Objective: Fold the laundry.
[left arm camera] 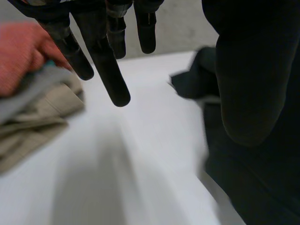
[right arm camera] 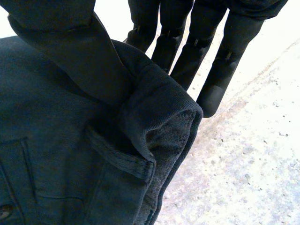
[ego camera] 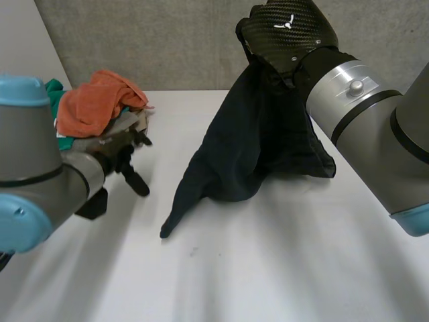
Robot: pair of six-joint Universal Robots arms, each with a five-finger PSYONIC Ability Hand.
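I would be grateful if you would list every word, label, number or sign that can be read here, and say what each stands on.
Words or numbers: none can be read in any view.
Sign: a small white three-armed mark, with no letters, on the woven black back of the right hand.
The dark garment and the clothes pile show no tag or print.

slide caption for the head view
Dark navy cloth garment hangs from the raised right hand; open left hand beside an orange-topped laundry pile
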